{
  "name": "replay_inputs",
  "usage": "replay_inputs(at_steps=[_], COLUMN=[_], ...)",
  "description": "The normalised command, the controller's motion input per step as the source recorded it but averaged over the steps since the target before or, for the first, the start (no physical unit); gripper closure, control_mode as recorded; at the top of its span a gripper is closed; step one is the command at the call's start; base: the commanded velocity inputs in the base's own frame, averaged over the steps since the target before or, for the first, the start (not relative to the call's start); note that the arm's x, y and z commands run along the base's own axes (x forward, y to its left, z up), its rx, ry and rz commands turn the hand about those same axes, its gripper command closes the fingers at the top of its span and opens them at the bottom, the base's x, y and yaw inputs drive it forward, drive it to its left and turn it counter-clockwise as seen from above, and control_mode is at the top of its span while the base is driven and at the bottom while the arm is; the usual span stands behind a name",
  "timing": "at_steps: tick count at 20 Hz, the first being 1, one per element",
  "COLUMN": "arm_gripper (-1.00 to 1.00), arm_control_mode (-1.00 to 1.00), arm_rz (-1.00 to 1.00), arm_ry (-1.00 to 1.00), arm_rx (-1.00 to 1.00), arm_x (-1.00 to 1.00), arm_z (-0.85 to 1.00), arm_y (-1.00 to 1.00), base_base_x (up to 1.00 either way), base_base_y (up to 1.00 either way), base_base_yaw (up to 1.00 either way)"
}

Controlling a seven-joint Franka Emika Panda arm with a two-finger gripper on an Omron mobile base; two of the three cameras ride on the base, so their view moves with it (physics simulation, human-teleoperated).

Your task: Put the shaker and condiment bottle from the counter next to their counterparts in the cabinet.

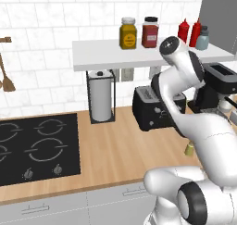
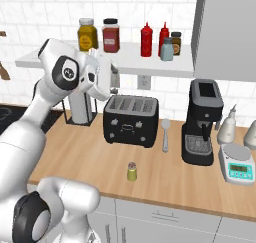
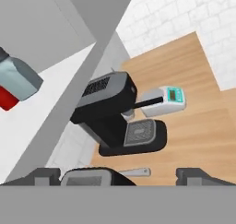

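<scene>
The yellow-green shaker (image 2: 132, 172) with its pale top stands alone on the counter (image 2: 90, 152) in front of the toaster, and also shows beside my arm as the shaker (image 1: 189, 149). On the cabinet shelf (image 2: 130, 62) two red squeeze bottles stand side by side, one red bottle (image 2: 146, 39) and its twin (image 2: 163, 36); which one is the condiment bottle I cannot tell. A grey-blue shaker (image 2: 167, 49) with a dark cap stands just right of them. My gripper (image 2: 105, 66) hangs open and holds nothing, in front of the shelf's front edge, at about its height, above the toaster and left of the bottles.
A yellow jar (image 2: 87, 34) and a red jar with a black lid (image 2: 110, 35) stand on the shelf's left. On the counter are a black toaster (image 2: 131, 119), a paper towel holder (image 1: 101, 96), a spoon (image 2: 165, 133), a coffee machine (image 2: 202, 122), a scale (image 2: 239, 169) and the cooktop (image 1: 37, 147).
</scene>
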Motion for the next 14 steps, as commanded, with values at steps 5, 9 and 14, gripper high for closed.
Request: replay_inputs(at_steps=[5, 9, 14], arm_gripper=[-1.0, -1.0, -1.0], arm_control_mode=[-1.0, -1.0, -1.0], arm_rz=[0.0, 0.0, 0.0], arm_ry=[-0.01, 0.01, 0.12], arm_rx=[-0.01, 0.0, -0.04], arm_x=[-0.25, -0.23, -0.21], arm_z=[-0.26, -0.21, -0.42], arm_y=[0.24, 0.2, 0.1], base_base_x=[0.0, 0.0, 0.0], base_base_y=[0.0, 0.0, 0.0], base_base_yaw=[0.0, 0.0, 0.0])
